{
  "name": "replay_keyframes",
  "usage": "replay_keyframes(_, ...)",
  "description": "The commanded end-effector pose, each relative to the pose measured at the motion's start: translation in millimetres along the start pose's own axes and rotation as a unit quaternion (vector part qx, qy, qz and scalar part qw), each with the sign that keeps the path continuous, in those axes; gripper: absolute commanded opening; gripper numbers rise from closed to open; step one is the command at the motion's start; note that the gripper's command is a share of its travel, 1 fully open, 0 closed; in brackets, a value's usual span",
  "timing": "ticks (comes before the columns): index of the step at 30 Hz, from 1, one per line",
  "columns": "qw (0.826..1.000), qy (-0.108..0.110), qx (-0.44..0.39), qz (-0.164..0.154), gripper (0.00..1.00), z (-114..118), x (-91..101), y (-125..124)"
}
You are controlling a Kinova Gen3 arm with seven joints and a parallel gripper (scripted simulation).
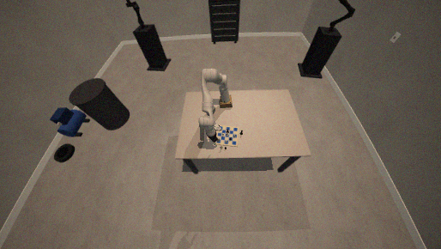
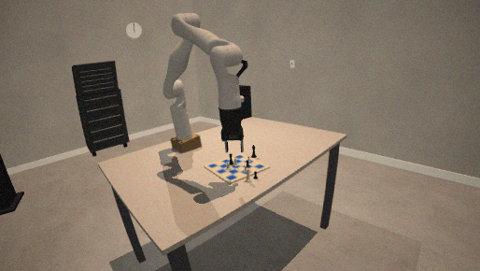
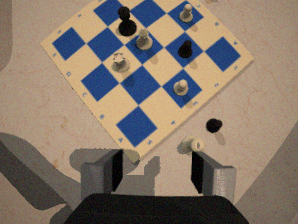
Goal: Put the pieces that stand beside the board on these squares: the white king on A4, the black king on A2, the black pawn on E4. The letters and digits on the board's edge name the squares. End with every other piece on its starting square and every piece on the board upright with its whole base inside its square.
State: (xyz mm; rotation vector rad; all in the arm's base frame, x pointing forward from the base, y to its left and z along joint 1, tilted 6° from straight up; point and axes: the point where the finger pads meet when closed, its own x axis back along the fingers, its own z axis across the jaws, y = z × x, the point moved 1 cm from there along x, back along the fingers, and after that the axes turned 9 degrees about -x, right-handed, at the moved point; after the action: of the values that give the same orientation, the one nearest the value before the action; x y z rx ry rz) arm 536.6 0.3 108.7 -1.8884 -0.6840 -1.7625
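The chessboard (image 1: 233, 142) (image 2: 232, 178) (image 3: 137, 126) lies on the table with several pieces standing on it. The white king (image 2: 247, 176) (image 3: 196, 145) stands upright beside one board edge, with the black pawn (image 2: 255, 175) (image 3: 214, 125) close to it. The black king (image 1: 241, 132) (image 2: 253, 150) stands off another side of the board and is outside the wrist view. My gripper (image 2: 234, 150) (image 3: 157, 165) is open and empty, pointing down above the board area. In the wrist view the white king appears just beyond the right fingertip.
On the board stand a tall black piece (image 2: 231, 160) (image 3: 126, 25), a white piece (image 3: 144, 39), a crowned white piece (image 3: 120, 62), a small black piece (image 3: 185, 49) and two white pawns (image 3: 181, 87) (image 3: 187, 12). The table's front edge runs beyond the white king and black pawn.
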Motion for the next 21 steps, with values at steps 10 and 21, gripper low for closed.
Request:
replay_keyframes(10,0.997,0.009,0.057,-0.048,1.0,44,17.5,-25)
replay_keyframes(21,0.997,0.009,0.057,-0.048,1.0,44,17.5,-25)
